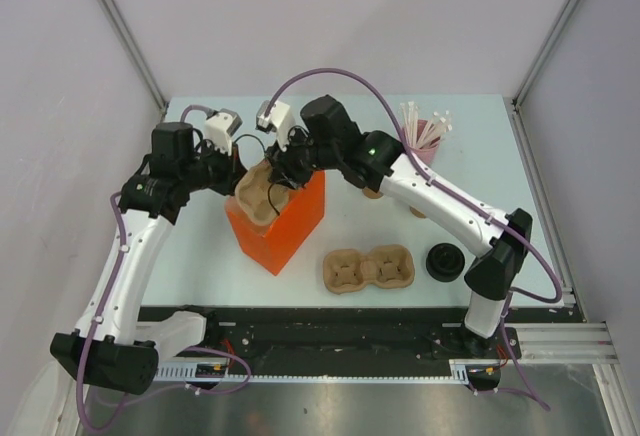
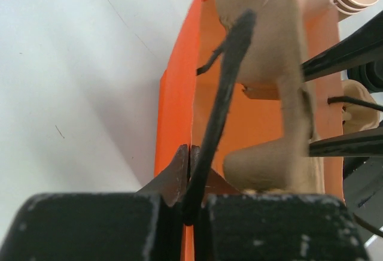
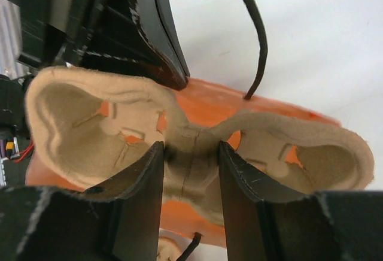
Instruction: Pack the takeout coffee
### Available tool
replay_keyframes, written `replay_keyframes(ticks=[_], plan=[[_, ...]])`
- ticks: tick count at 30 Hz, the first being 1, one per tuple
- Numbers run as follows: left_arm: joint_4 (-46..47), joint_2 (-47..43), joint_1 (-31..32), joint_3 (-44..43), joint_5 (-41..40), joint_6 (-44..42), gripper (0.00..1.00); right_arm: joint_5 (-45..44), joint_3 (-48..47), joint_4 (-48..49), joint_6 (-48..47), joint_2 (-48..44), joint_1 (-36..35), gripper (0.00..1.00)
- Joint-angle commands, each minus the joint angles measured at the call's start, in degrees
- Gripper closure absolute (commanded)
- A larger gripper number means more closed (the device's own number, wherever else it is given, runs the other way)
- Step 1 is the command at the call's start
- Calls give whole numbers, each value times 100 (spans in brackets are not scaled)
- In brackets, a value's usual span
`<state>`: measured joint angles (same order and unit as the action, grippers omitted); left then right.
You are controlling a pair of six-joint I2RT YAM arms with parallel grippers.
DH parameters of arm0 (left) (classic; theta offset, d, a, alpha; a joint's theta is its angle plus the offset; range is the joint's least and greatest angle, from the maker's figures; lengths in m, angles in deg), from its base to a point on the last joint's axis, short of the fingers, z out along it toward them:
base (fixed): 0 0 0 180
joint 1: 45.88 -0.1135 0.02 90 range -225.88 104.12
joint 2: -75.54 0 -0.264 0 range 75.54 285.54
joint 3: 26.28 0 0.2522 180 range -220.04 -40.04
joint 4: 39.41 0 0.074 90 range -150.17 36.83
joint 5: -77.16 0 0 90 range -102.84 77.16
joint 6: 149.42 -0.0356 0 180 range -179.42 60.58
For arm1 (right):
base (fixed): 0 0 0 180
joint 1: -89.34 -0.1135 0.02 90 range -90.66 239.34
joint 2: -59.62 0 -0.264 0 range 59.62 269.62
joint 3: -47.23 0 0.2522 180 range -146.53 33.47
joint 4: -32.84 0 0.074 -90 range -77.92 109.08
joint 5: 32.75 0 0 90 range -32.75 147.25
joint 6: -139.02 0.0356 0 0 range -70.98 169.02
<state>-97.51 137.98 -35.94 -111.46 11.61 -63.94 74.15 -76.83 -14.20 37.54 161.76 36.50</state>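
Logging the top view: right gripper [image 1: 278, 171] grips the pulp carrier [image 1: 256, 194], whose long axis runs along the mouth of the orange bag [image 1: 280, 231]. Left gripper [image 1: 236, 164] pinches the bag's left rim. The takeout coffee can't be placed with certainty; brown shapes peek from under the right forearm, so judged nearer the right arm.

Left wrist: fingers [image 2: 170, 174] closed on the rim beside the cord handle [image 2: 221, 93].

Right wrist: pads [image 3: 140, 183] squeeze the carrier's narrow waist. Bag walls sit close; open table lies right.
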Motion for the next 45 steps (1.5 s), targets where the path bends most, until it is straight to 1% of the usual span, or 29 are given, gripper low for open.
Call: replay_keyframes(ticks=[1,4,8,12,16,18,21,23,24,26,28,34,40,45], plan=[[162,-126,-18,49,342,-199,100,-820,-456,-564,409,200,-174,100],[171,-109,-9,40,272,-234,100,-1180,-641,-952,445,376,-271,100],[180,-91,-18,-4,44,-375,100,-1190,-729,-1417,191,516,-350,100],[197,-56,-18,-56,-28,-436,100,-1382,-870,-1945,138,631,-376,100],[215,-47,-18,-100,-124,-480,100,-1453,-774,-2008,103,482,-367,100],[215,-47,-27,-74,24,-445,100,-1462,-660,-1929,111,438,-376,100],[232,-56,-27,-13,244,-305,99,-1471,-659,-1946,103,595,-429,100],[250,-38,-18,22,245,-226,100,-1515,-686,-2016,-2,771,-534,100],[267,-30,-18,40,175,-199,99,-1576,-694,-2138,-46,832,-569,100],[294,14,-18,23,-211,-164,100,-1646,-660,-2270,-82,920,-631,100],[338,-3,-18,23,-422,-181,100,-1682,-467,-2367,-56,912,-605,100],[391,-56,-18,-48,-476,-339,100,-1664,-308,-2481,146,1000,-534,100],[452,-47,70,67,-414,-489,100,-1691,-580,-2833,208,1456,-552,100],[575,-82,88,66,-862,-524,100,-1691,-476,-3150,208,1589,-614,100]])
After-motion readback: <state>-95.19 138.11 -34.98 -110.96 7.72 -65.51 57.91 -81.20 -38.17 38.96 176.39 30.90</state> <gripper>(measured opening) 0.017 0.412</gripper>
